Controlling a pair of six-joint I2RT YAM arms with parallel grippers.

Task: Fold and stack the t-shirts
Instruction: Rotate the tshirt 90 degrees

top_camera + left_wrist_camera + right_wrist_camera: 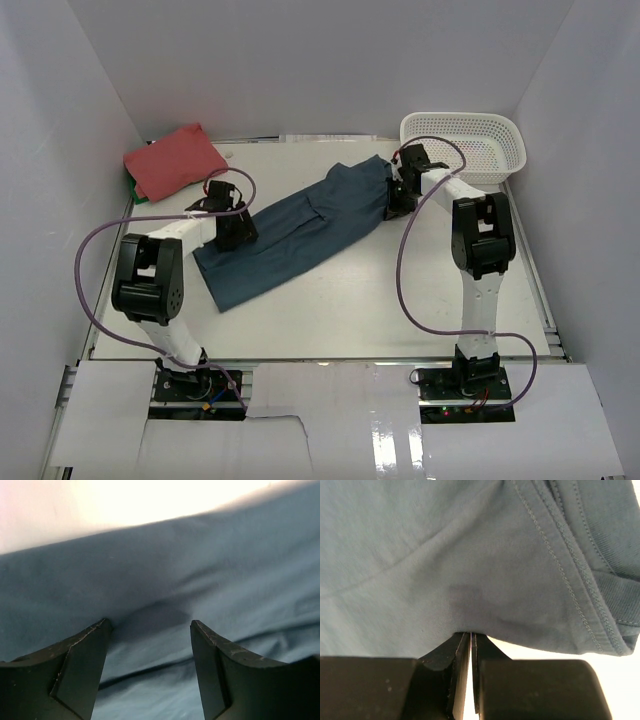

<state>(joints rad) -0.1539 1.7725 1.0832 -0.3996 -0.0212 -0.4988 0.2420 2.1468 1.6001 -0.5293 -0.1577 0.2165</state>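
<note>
Top view, tees: we count three. The blue tee (300, 235) lies mid-table as a long strip running from near left to far right. The red tee (175, 160) sits folded at the far-left corner, on top of a green one.
Top view, grippers: we count two. The left gripper (237, 228) is down on the strip's near-left part, at its far edge. The right gripper (400, 195) is at the far-right end, just beside the one basket (460, 118).
Top view, coming move: each arm is at its own end of that long axis, so we judge the fold turns on bringing one end toward the other.
Left wrist: the left gripper (150, 625) stands wide apart, tips pressed onto the blue tee (200, 570). The cloth dimples between them and nothing is clamped.
Right wrist: the right gripper (471, 635) is all but closed, showing only a thin slit. We judge it pinches the blue tee (420, 555) at its edge, near a stitched hem.
</note>
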